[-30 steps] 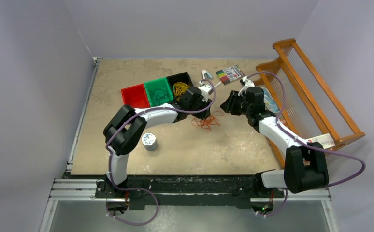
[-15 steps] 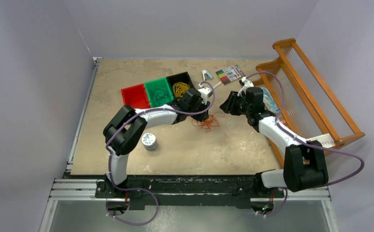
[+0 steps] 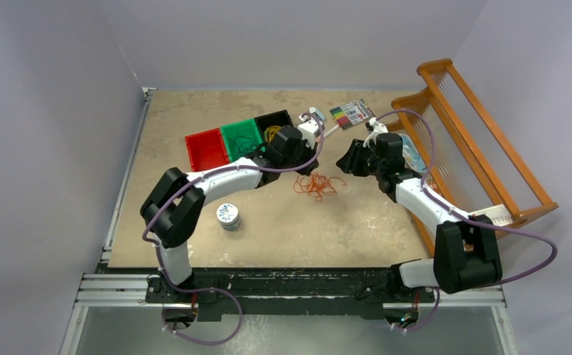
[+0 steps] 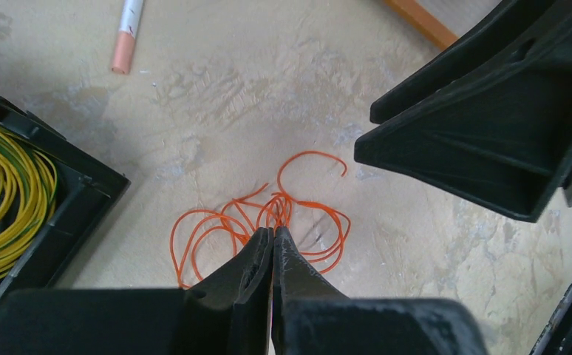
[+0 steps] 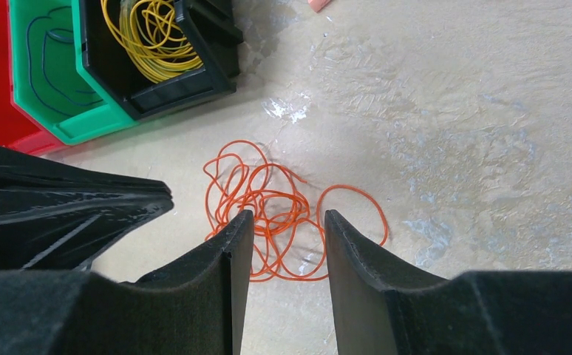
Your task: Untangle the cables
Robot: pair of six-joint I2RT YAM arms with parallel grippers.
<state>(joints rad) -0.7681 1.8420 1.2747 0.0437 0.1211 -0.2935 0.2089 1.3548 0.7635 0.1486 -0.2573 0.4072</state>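
Note:
The orange cable [image 3: 317, 185] lies in loose tangled loops on the table between my two grippers. My left gripper [image 4: 273, 231] is shut, its tips pressed together just short of the orange cable [image 4: 268, 222], and no strand shows between them. From the top it sits by the black bin, left gripper [image 3: 303, 161]. My right gripper [image 5: 287, 216] hovers open over the orange cable [image 5: 268, 207], with nothing between its fingers. A yellow cable [image 5: 150, 33] is coiled in the black bin [image 5: 216, 44]. A dark cable [image 5: 46, 66] lies in the green bin [image 5: 83, 122].
A red bin [image 3: 205, 150] stands left of the green one. A marker pack [image 3: 352, 113] lies at the back, and a wooden rack [image 3: 475, 148] lines the right edge. A small round tin [image 3: 228, 216] sits near the left arm. A pen [image 4: 126, 37] lies beyond the cable.
My left gripper has shut and risen straight up. The orange cable's loops have spread a little to the right. The right arm has not moved.

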